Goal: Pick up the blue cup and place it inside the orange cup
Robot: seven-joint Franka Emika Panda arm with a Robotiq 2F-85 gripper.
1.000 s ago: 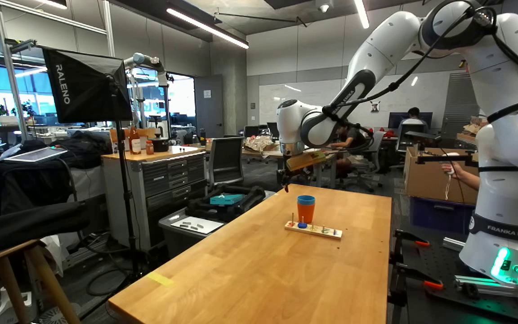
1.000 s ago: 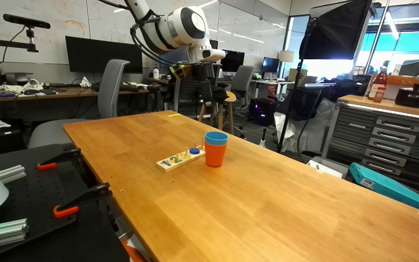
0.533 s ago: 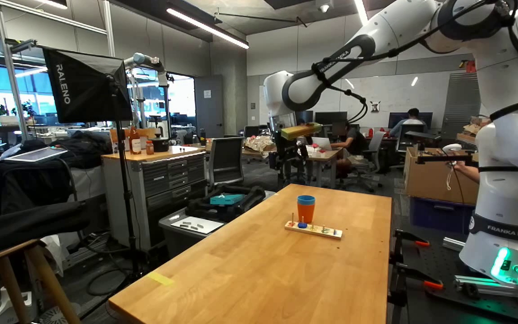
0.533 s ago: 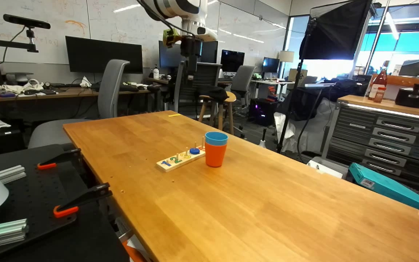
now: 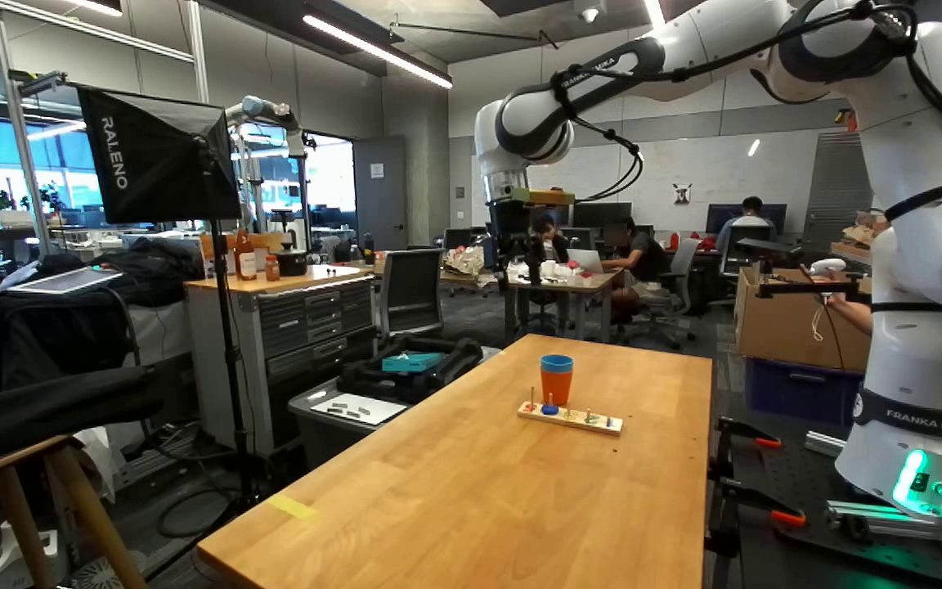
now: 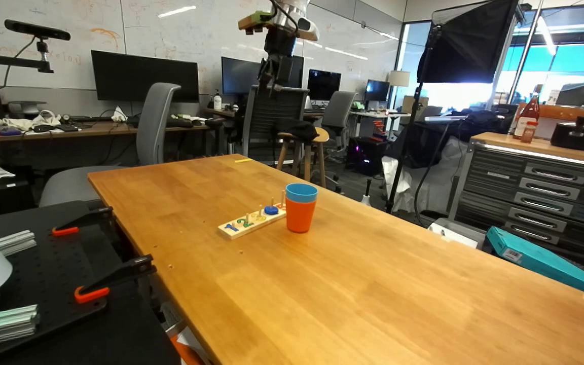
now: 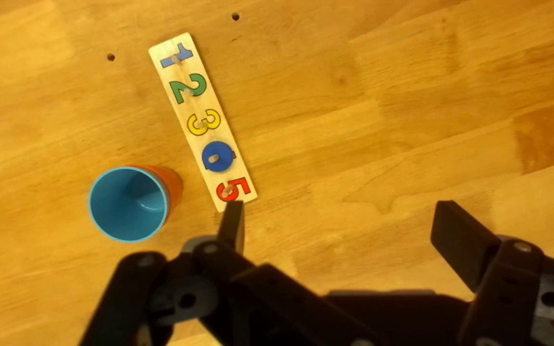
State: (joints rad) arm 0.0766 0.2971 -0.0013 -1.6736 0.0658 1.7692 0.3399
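Note:
The blue cup (image 5: 556,361) sits upright inside the orange cup (image 5: 556,390) on the wooden table. In an exterior view, the blue cup's upper part (image 6: 301,192) shows above the orange cup's rim (image 6: 300,218). In the wrist view, the blue cup's open mouth (image 7: 128,204) is at the left, and a sliver of the orange cup (image 7: 173,185) shows beside it. My gripper (image 7: 339,204) is open and empty, with its fingers wide apart. The gripper (image 5: 518,274) hangs high above the table, apart from the cups; it also shows in an exterior view (image 6: 272,83).
A wooden number peg board (image 7: 195,108) with a blue disc on one peg lies beside the cups; it shows in both exterior views (image 5: 573,418) (image 6: 244,229). Black clamps with orange tips (image 6: 114,278) grip the table edge near the robot base.
My gripper has risen higher above the table and its wrist has straightened and turned. The nested cups and the peg board have not moved.

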